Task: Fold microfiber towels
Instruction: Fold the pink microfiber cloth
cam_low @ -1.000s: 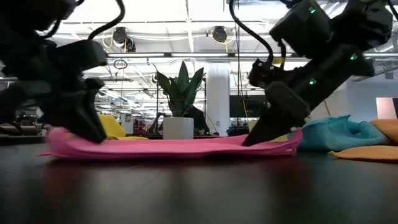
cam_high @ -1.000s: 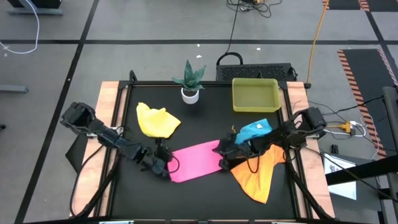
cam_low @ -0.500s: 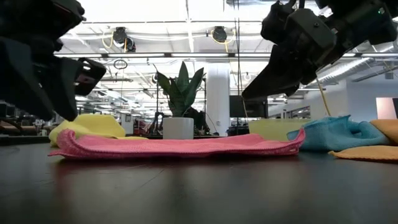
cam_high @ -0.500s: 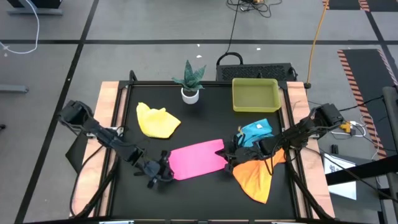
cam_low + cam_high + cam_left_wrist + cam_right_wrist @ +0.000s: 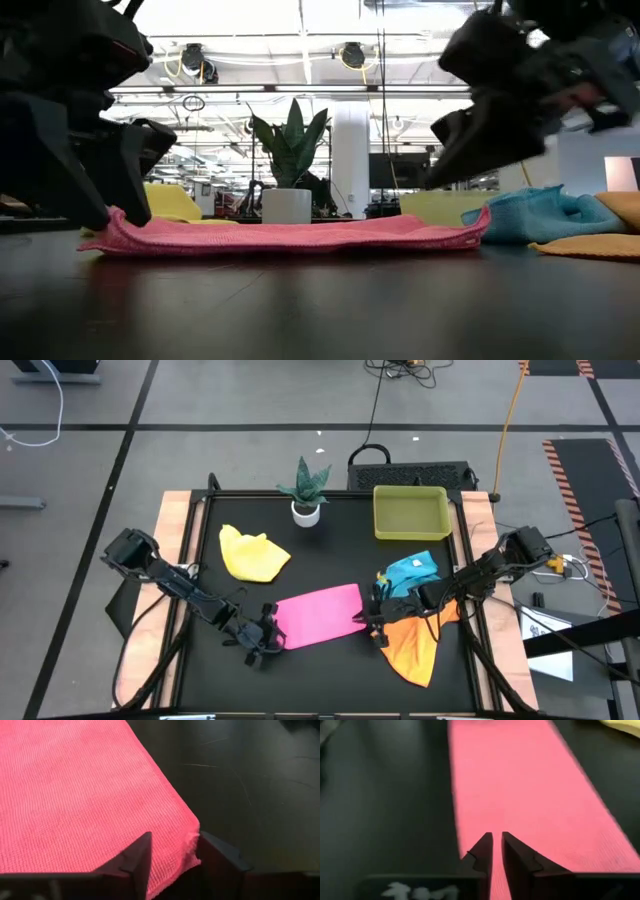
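The pink towel lies flat, as a long folded strip, on the black table's middle. My left gripper is open and low at the strip's left end; its fingers stand on either side of the near left corner. My right gripper hovers above the strip's right end, lifted clear, with only a narrow gap between its fingers and nothing in it. The yellow towel, the light blue one and the orange one lie crumpled on the table. My left gripper has its open fingers slanting down at the pink towel's near left corner from the table's left. One finger is over the cloth, the other is beside the corner. I cannot tell whether either finger touches it.
A yellow-green tray stands at the far right and a small potted plant at the far middle. The blue and orange towels lie close under my right arm. Bare black table shows along the near edge.
Both grippers have come off the pink towel's ends, and it has settled flat. My right gripper has risen and drawn back a little toward the table's right and near side. My left gripper lifted, then sank again at the left end's near corner.
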`<state>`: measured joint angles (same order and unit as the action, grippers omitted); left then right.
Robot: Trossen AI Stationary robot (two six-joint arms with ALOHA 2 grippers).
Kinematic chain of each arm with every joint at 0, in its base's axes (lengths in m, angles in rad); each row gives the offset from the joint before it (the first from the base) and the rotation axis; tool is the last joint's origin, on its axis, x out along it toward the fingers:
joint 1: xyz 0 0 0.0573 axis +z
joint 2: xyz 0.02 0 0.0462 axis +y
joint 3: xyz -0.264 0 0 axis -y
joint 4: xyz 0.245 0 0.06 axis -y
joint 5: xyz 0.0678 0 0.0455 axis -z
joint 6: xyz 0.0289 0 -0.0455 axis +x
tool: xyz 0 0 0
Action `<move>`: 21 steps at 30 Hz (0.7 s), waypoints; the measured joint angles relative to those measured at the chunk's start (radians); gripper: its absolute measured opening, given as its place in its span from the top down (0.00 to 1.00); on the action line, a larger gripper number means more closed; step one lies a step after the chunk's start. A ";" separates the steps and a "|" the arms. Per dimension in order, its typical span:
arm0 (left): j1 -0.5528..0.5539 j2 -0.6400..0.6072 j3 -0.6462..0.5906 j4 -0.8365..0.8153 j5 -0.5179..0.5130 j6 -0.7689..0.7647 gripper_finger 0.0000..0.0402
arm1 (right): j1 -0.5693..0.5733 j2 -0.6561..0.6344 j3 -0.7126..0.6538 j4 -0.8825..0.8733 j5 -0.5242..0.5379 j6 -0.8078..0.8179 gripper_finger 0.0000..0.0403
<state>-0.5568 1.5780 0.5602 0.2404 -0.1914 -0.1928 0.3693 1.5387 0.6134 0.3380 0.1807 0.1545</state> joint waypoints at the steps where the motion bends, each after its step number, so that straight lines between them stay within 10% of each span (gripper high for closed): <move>1: 0.000 0.000 0.000 0.000 0.000 -0.001 0.71 | 0.006 0.000 -0.004 -0.004 -0.002 -0.041 0.89; 6: -0.002 0.000 0.000 -0.001 0.000 -0.035 0.97 | 0.032 0.000 -0.009 -0.053 -0.003 -0.224 0.75; 14: -0.002 -0.001 0.000 -0.003 -0.077 -0.051 0.98 | 0.066 0.000 -0.009 -0.141 0.003 -0.420 0.62; 21: -0.002 -0.001 0.000 -0.003 -0.079 -0.052 0.98 | 0.064 0.002 -0.010 -0.149 0.081 -0.490 0.73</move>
<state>-0.5587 1.5772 0.5602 0.2375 -0.2707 -0.2447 0.4335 1.5410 0.6037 0.1894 0.2616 -0.3354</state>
